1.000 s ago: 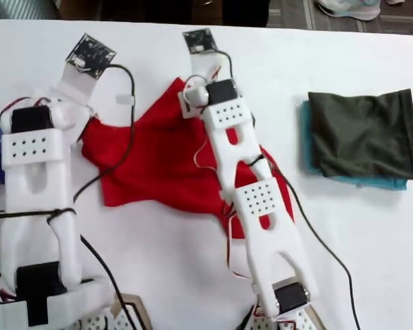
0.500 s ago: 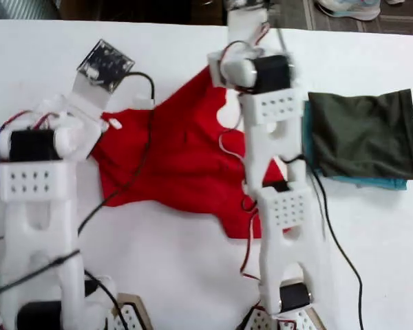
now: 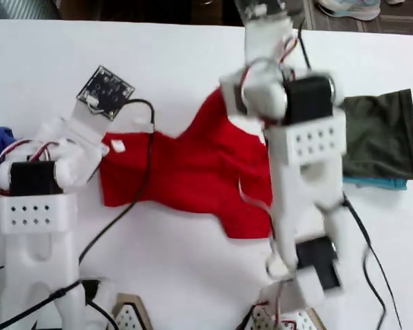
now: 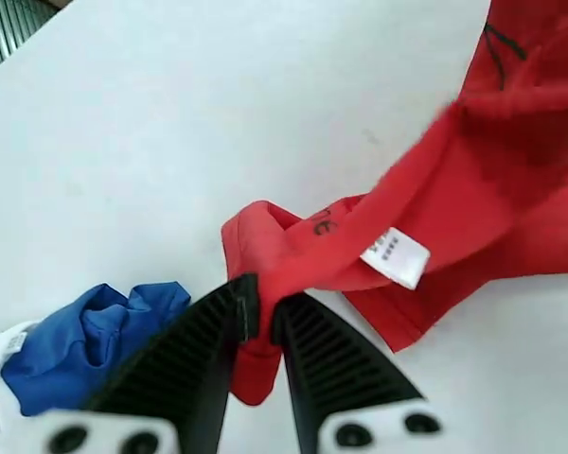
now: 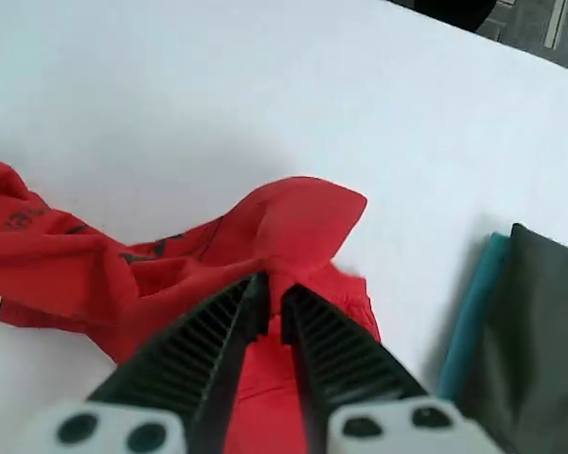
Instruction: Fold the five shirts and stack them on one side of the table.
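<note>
The left arm [image 3: 34, 206] stands low at the table's [image 3: 193, 62] left side, its end effector [image 4: 262, 317] clenched on a bunched corner of the red shirt [image 3: 193, 172]. The right arm [image 3: 303, 137] stretches toward the far edge, its end effector [image 5: 273, 303] pinching a raised peak of the same shirt. The shirt lies crumpled mid-table between them (white label [image 4: 395, 257] exposed). A folded dark green shirt [image 3: 385, 137] rests on a teal shirt [image 3: 372, 183] at the right, and a blue shirt [image 4: 95, 331] lies bunched at the left.

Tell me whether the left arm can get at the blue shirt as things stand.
Probably not yet: the left gripper is shut on the red shirt. The blue shirt lies close by with nothing between, so letting go should suffice.
</note>
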`<state>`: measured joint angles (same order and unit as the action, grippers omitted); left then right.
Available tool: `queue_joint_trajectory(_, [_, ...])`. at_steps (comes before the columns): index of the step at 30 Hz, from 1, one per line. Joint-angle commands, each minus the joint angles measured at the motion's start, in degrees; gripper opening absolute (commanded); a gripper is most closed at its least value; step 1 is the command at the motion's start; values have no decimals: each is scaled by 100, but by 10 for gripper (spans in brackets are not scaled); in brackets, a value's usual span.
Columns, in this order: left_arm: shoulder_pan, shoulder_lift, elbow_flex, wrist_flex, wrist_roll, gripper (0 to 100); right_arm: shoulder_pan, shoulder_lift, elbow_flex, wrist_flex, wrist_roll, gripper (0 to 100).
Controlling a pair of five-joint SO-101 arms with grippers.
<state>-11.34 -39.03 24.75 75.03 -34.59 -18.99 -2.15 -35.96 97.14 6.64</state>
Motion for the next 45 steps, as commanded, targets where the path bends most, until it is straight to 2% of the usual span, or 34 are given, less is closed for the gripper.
queue_joint_trajectory(1, [53,-202,215,-123,62,26,-57,-1543,2936,-1033,105,23])
queue_joint_trajectory(7, [-44,-202,998,-545,53,26,-303,-3073,7692,-3459,475,22])
queue_joint_trajectory(10, [-123,-167,1420,-976,44,26,-426,-3424,8985,-4215,519,22])
queue_joint_trajectory(12, [-141,-167,1719,-1213,44,26,-347,-3459,9310,-4558,519,22])
queue_joint_trajectory(18, [-132,-167,2281,-1960,44,26,-154,-3459,9398,-5103,809,31])
queue_joint_trajectory(23, [-132,-158,2325,-2066,53,26,-127,-3459,9222,-5130,343,189])
queue_joint_trajectory(33, [-132,-158,2281,-2075,53,26,48,-3371,8659,-4910,281,156])
queue_joint_trajectory(38, [-132,-158,2325,-2268,53,26,699,-2396,8536,-4857,-633,230])
queue_joint_trajectory(45, [-132,-158,2316,-2277,53,26,787,-655,7086,-3530,-677,231])
